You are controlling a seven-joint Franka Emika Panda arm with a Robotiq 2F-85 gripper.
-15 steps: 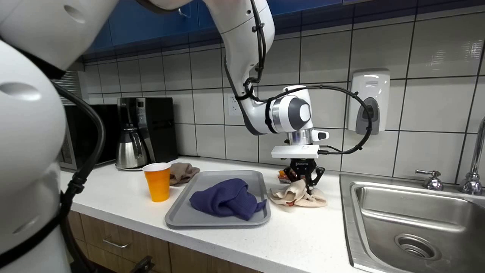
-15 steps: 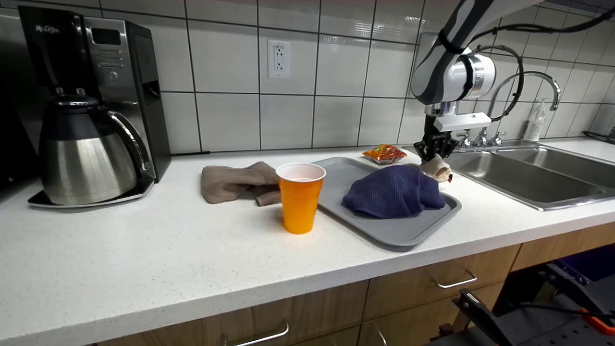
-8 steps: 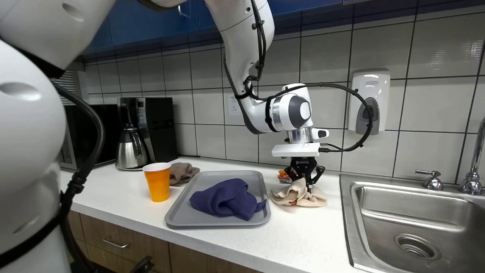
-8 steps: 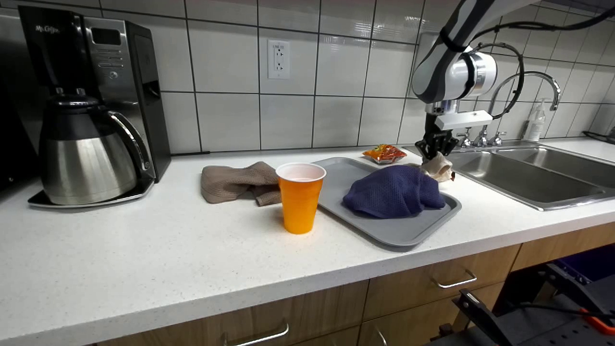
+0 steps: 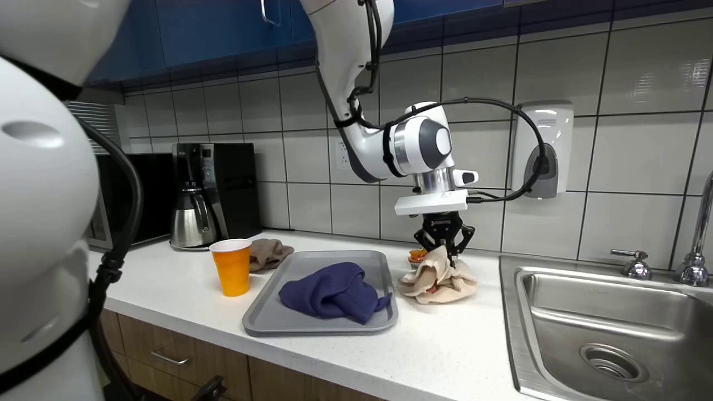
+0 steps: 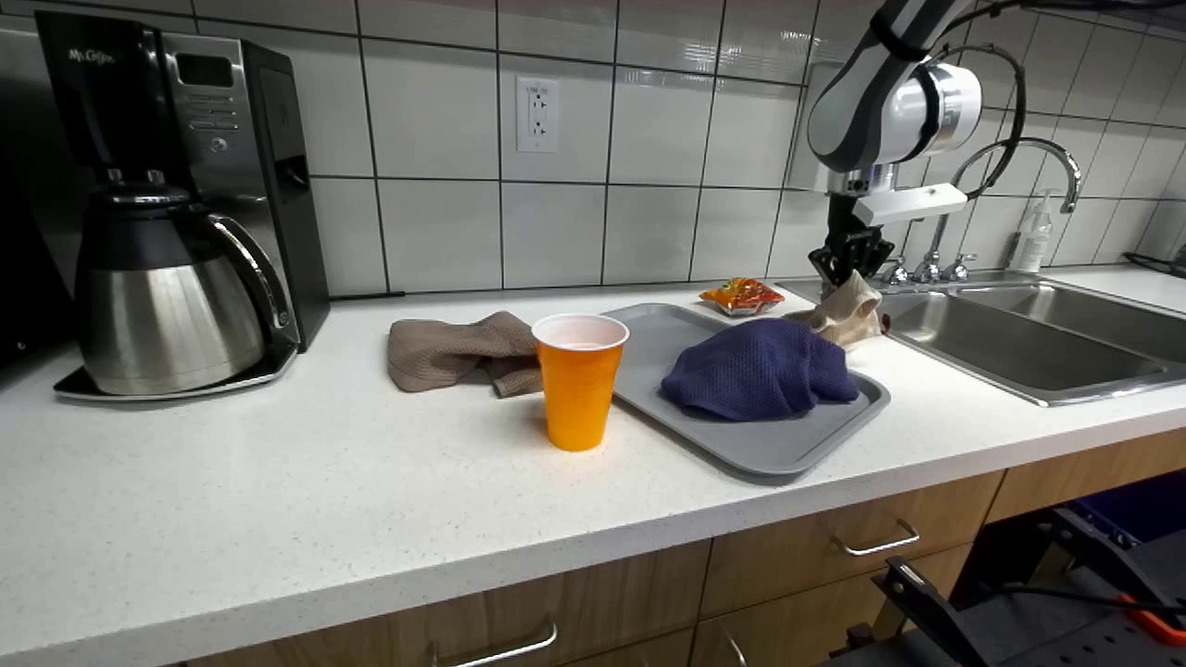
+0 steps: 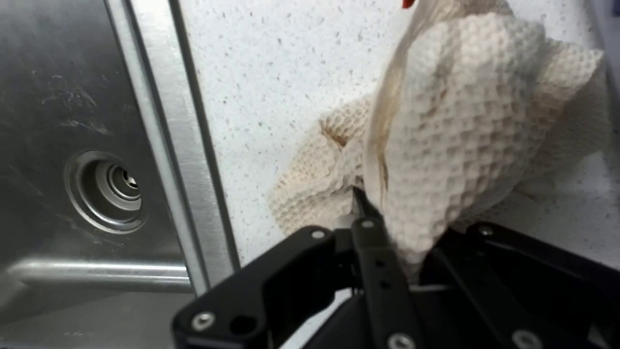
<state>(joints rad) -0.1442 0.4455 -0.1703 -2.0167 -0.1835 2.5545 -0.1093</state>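
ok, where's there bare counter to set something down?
Biggest patch: counter between coffee maker and orange cup, in front of the brown waffle-weave towel. Another: front edge between gray tray and sink, in front of the cream waffle-weave towel. Crowded: around the hand gripping that towel, between tray, sink and foil snack packet.

1 towel [image 5: 445, 278] is in the gripper [image 5: 450, 262]. In an exterior view, the sink [image 5: 604, 326] lies right of the gripper, the tray [image 5: 312, 267] left.
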